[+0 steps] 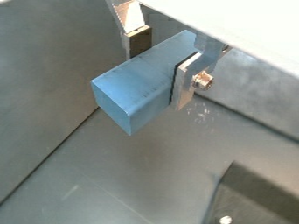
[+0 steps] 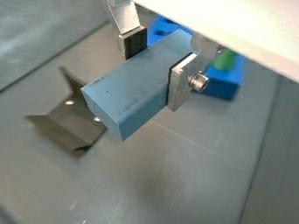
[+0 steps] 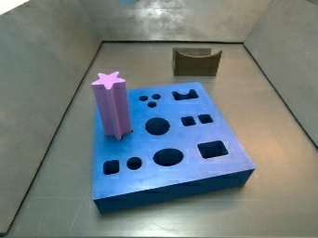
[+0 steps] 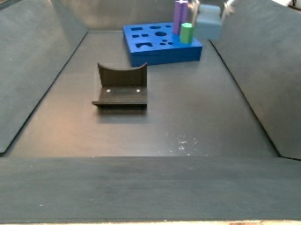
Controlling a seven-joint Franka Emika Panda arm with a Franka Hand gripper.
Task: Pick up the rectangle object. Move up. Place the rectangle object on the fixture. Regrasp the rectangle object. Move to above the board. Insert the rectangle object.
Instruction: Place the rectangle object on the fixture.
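While gripper [image 2: 162,58] clamps rectangle object [image 2: 128,90], fixture [image 2: 68,122] sits apart.

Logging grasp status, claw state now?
Claw: shut on the rectangle object, held in the air clear of the floor, as both wrist views show.

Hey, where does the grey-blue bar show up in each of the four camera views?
Wrist view: the bar sits mid-picture, clamped in the gripper.
Wrist view: mid-picture again, between the fingers, with the fixture on the floor behind.
Side view: not clearly in it; only a blue sliver at the top edge.
Side view: top right, near the board.
Shared landmark: the fixture.
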